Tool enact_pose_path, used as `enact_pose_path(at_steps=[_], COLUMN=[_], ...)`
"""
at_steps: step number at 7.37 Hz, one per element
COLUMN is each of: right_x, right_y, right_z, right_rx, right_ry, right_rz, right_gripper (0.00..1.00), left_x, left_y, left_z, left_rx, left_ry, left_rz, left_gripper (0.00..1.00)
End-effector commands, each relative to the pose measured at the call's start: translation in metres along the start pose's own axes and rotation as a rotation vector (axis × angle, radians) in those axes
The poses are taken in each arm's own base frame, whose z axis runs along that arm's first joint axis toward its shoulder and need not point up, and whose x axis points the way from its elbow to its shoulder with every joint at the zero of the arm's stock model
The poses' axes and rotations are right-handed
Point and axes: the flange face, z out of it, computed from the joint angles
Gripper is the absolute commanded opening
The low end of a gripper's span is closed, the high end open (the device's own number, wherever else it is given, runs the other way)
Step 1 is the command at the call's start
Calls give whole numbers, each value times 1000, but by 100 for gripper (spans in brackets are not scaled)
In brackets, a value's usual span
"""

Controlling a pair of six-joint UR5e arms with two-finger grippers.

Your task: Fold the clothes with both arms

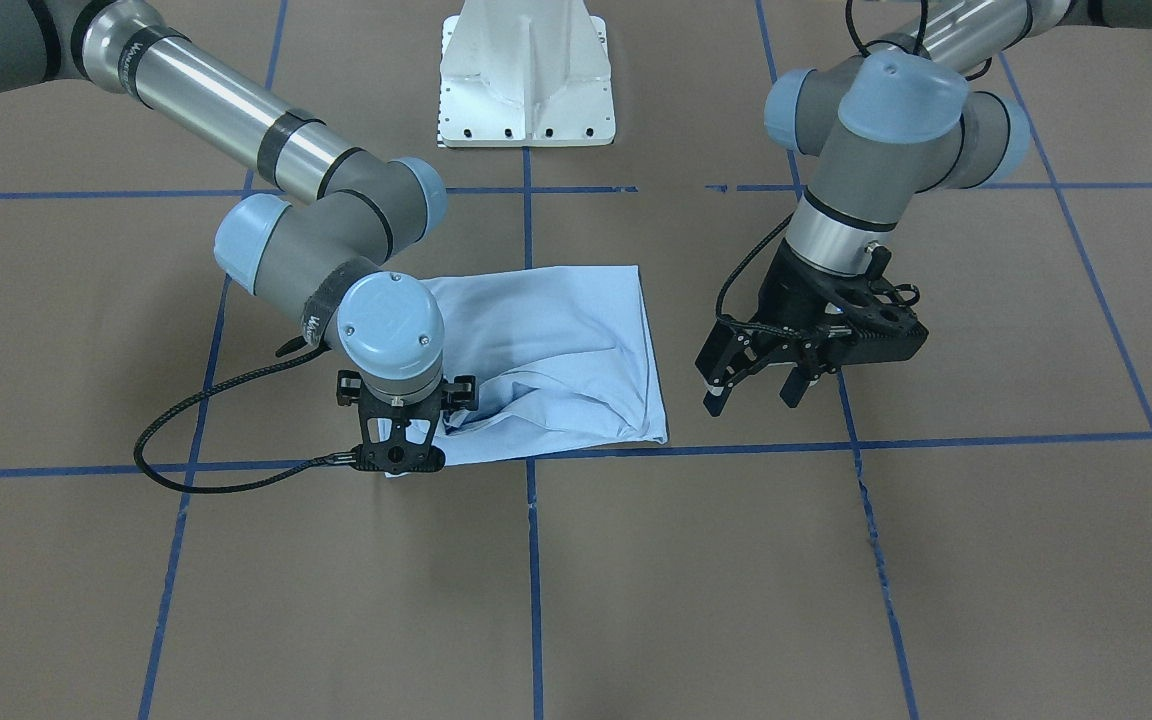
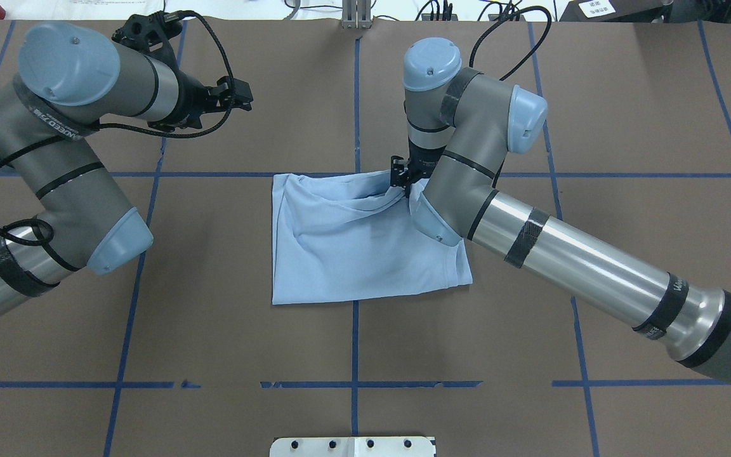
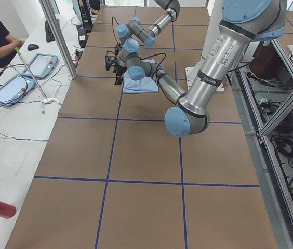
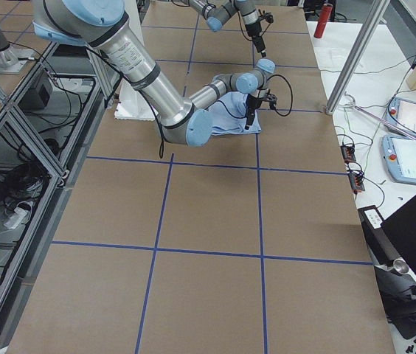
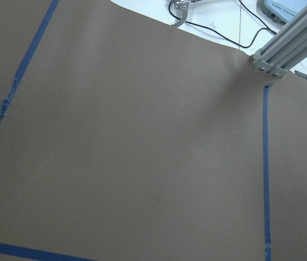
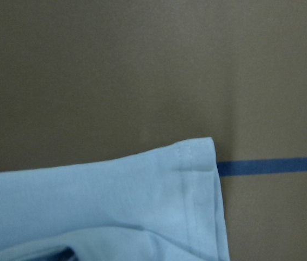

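The T-shirt (image 2: 353,247) lies near the middle of the table (image 2: 213,330), already folded into a rough rectangle. In the overhead view its lower and left edges are straight, but its upper part is wrinkled. The right gripper (image 2: 402,179) stands at the upper right corner of the cloth in that view, pointing down. Its fingertips are hidden under the wrist, and long creases run tight across the shirt toward it and the cloth is bunched up at that spot, but it is open, not clamped on this corner. The right wrist camera shows only a hem corner (image 6: 197,163) lying flat on the brown surface beside a blue tape line (image 6: 273,166). The left gripper (image 1: 758,390) hangs above bare table at the right of the shirt in the front view. Its jaws are spread apart with nothing between them, and it does not touch the cloth. The step in hand seems to be the end of one fold, with one arm free and the other at the corner. The next move probably calls for a straight lift — any sideways pull would drag the thin knit and spoil the edge. After that both arms would need new corners to grasp.
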Motion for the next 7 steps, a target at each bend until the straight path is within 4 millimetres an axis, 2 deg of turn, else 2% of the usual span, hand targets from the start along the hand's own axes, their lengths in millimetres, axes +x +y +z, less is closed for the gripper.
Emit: enact_pose_path(at_steps=[1,2,4,6,7], right_x=[21,39,50,42,44], right_y=[-22,-41,-58,-71,-73], right_z=[-1,-4,-7,-44,-57], right_rx=[19,35,72,107,111], right_ry=[28,55,102,71,46], right_rz=[-18,-23,-46,-51,-46], right_gripper=[100,100,100,100,100], left_x=[1,1,-1,-4,-4], left_y=[1,0,1,0,14], left_z=[1,0,3,8,21], left_rx=[-2,-2,-6,-9,-30], left_ry=[0,2,-5,-9,-23], left_rz=[0,0,0,2,6], left_gripper=[100,100,100,100,100])
